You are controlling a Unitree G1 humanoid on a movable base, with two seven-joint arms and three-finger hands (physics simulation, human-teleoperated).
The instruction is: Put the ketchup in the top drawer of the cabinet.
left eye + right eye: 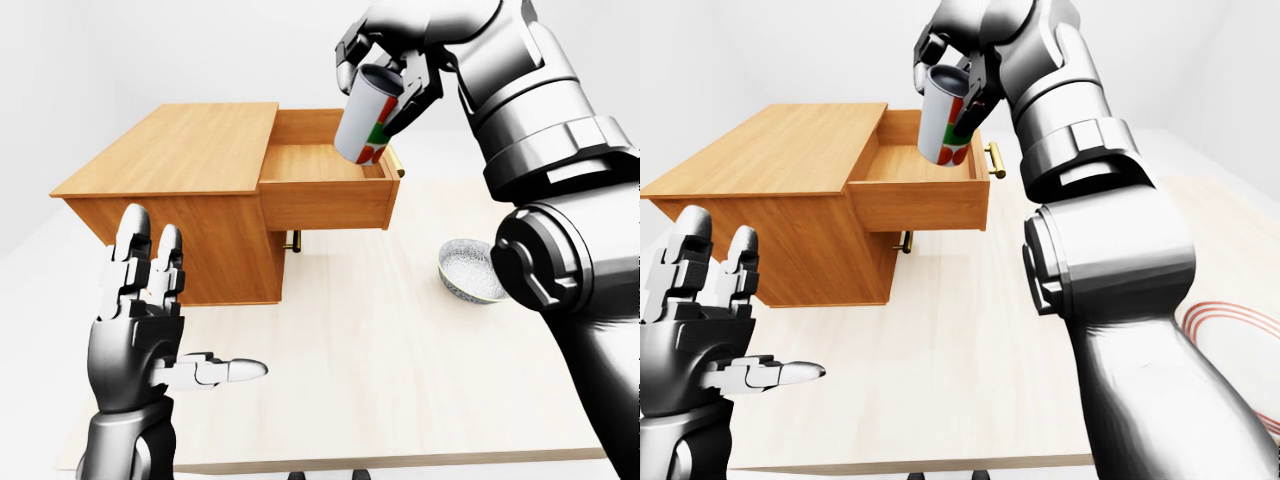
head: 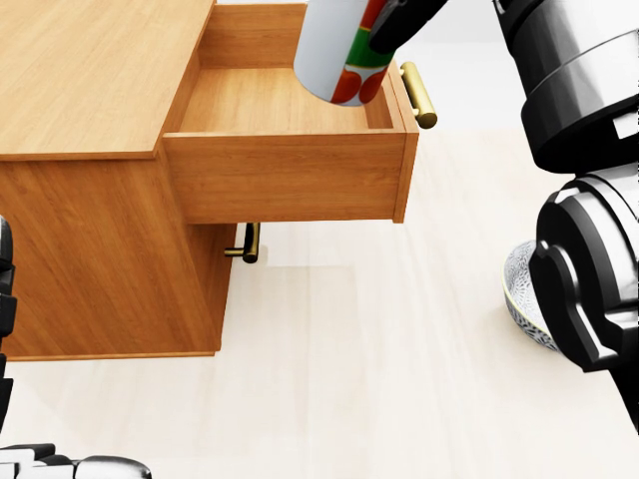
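Your right hand [image 1: 385,62] is up at the top of the left-eye view w/ its fingers [image 1: 418,92] wrapped round the ketchup [image 1: 366,115], a white cylinder w/ red and green label patches, held tilted so its lower end hangs just under the hand and inside the outline of the open top drawer [image 2: 285,170]. In the head view the ketchup's lower end sits over the drawer's right part, close by the brass handle [image 2: 419,95]; can't tell if it touches the drawer floor. The drawer is pulled out of the cabinet [image 1: 170,190], which lies below and to the left of your right hand; a second brass handle [image 2: 247,242] shows under the open drawer, on the lower drawer front. Your left hand [image 1: 140,320] is low at the left-eye view's bottom left, well apart from the right hand and the ketchup, fingers spread and upright, thumb [image 1: 225,370] sticking out sideways, holding nothing. Under your right forearm, on the pale table [image 1: 350,400], a small patterned bowl [image 1: 470,270] sits partly hidden by the arm. In the right-eye view a plate w/ red rings [image 1: 1240,330] shows beside your right elbow, at that view's right edge.
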